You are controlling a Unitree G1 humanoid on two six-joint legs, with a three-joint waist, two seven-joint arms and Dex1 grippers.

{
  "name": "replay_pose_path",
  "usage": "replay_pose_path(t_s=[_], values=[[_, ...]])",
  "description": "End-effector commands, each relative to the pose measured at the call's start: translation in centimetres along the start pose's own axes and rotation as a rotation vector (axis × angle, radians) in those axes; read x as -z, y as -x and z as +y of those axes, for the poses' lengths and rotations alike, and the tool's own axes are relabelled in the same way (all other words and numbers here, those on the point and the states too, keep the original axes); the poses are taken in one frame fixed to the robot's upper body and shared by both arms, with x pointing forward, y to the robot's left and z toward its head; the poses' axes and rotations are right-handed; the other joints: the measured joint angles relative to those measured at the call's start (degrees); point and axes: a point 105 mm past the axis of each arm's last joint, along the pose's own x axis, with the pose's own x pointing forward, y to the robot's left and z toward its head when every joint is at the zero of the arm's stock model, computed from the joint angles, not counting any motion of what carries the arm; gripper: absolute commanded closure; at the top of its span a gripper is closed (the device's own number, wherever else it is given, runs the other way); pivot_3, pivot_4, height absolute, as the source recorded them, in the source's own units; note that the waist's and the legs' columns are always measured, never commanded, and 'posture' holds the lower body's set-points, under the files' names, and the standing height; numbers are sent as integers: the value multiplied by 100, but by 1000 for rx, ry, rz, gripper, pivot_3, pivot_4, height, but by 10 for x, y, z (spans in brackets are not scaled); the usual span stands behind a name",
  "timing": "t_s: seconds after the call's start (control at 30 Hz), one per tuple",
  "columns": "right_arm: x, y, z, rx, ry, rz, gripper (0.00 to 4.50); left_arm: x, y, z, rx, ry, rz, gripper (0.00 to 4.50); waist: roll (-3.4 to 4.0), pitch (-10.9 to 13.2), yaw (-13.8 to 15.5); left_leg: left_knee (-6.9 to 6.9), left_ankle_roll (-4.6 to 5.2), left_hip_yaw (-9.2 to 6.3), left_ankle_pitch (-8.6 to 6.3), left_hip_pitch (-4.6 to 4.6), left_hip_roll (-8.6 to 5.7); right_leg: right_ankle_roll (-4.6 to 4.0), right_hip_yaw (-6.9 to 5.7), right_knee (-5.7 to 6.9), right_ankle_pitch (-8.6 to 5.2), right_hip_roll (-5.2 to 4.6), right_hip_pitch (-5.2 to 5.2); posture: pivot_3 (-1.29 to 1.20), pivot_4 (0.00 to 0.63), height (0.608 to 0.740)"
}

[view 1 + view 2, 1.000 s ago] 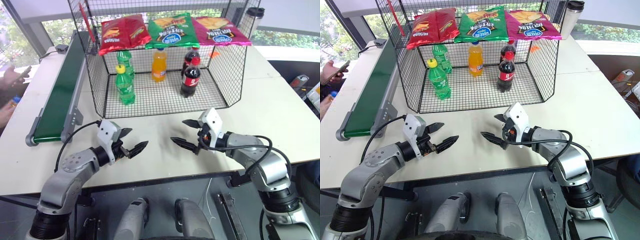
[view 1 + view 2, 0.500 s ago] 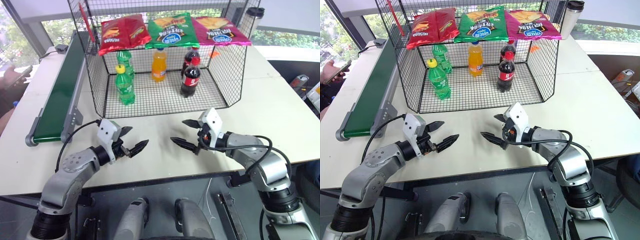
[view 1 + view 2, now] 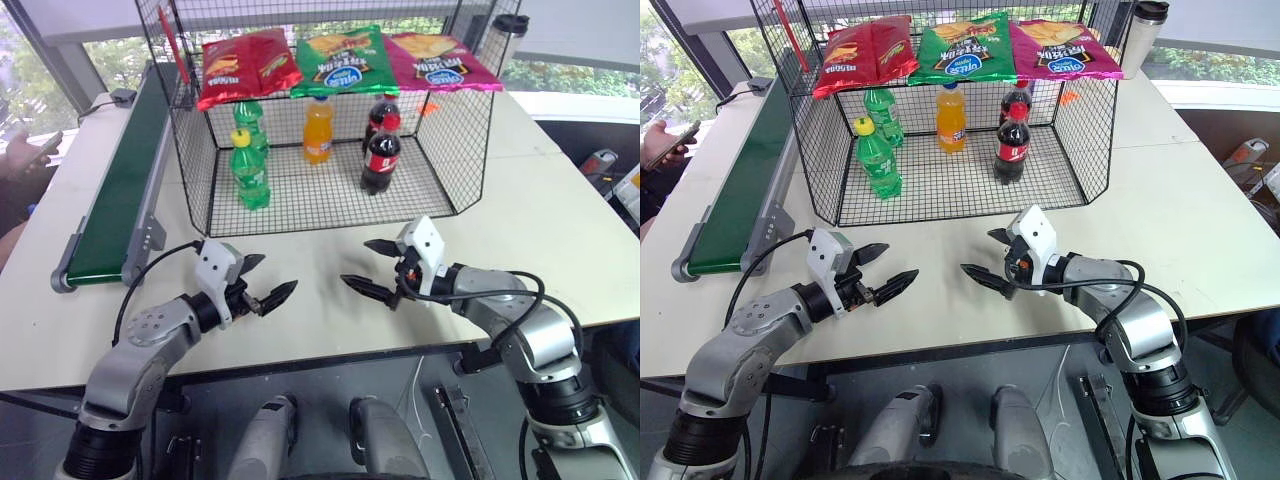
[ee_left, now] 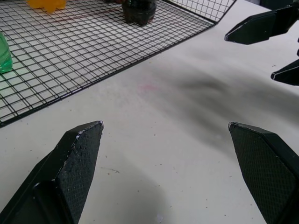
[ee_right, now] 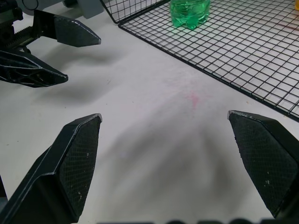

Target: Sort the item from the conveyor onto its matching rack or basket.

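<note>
**Two open grippers waiting over the table**

The left gripper point(image 3: 262, 284) is hanging just above the white table point(image 3: 560, 220), and its two black fingers are standing wide apart with nothing between them. The right gripper point(image 3: 368, 268) is doing the same, close by, with its fingers spread and nothing in them. The two grippers are pointing toward each other (their tips are near but not touching).

The conveyor point(image 3: 120, 190) is lying along the left side of the table, and no bottle is sitting on the green belt where it can be seen. The blue-capped orange soda is not showing anywhere on the table outside the cage either.

The black wire cage point(image 3: 450, 130) is standing just behind the grippers. Inside it two green bottles point(image 3: 249, 170) are standing on the left, an orange soda bottle with a blue cap point(image 3: 318, 130) is in the middle, and two cola bottles point(image 3: 381, 152) are on the right. Three chip bags are lying on its top shelf: red point(image 3: 245, 65), green point(image 3: 345, 60) and pink point(image 3: 440, 60).
</note>
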Motion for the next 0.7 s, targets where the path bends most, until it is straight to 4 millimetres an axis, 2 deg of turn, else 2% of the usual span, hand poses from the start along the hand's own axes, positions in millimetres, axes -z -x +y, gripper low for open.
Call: replay_pose_path(t_s=[0.03, 0.7], values=[[-14, 2, 6, -24, 36, -42, 27, -8, 0, -5, 14, -30, -30, 0, 0, 0, 0, 0, 0, 0, 0, 0, 0, 0, 0, 0, 0, 0, 0, 0, 150, 739], [-16, 1, 8, -45, 39, -47, 27, -16, 2, -2, -29, -55, -55, 0, 0, 0, 0, 0, -1, -1, -1, -1, 0, 0, -1, -1, 0, 0, -1, 0, 150, 739]])
